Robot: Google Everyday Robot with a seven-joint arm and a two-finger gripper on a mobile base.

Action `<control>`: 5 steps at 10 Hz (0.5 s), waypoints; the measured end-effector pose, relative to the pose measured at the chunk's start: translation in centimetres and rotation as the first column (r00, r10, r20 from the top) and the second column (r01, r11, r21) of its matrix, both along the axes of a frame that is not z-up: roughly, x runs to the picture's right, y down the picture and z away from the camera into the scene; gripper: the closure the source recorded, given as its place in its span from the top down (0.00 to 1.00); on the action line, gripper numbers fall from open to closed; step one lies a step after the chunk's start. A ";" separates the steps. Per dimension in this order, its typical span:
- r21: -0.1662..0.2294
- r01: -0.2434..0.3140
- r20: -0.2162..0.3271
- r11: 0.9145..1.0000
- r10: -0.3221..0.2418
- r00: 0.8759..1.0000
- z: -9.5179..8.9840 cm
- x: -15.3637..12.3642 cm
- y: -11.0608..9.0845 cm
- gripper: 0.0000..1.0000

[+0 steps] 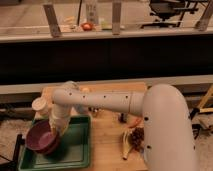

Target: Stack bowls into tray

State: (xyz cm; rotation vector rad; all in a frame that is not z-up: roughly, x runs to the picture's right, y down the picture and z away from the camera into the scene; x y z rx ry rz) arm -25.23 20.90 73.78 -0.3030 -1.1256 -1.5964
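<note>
The purple-maroon bowl (41,138) is tilted over the left part of the dark-green tray (76,150), with its paler inside facing up and to the left. My gripper (56,128) is at the end of the white arm that reaches in from the right. It sits at the bowl's right rim and is shut on it. The bowl's lower edge is at or just above the tray floor; I cannot tell whether it touches. The bowl and the gripper hide the tray's left side.
A pale cup (40,105) stands on the wooden table (107,140) just behind the tray. A banana (125,146), a brown snack (138,136) and an orange item (133,121) lie to the right. Behind is a dark counter wall.
</note>
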 end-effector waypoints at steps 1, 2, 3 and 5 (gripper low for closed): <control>-0.002 0.002 0.000 1.000 -0.002 1.000 0.1 0.0 0.1 0.80; -0.002 0.003 0.002 1.000 -0.003 1.000 0.1 0.0 0.1 0.80; -0.004 0.005 0.002 1.000 -0.005 1.000 0.1 0.0 0.1 0.80; -0.006 0.009 0.005 1.000 -0.009 1.000 0.2 0.1 0.1 0.80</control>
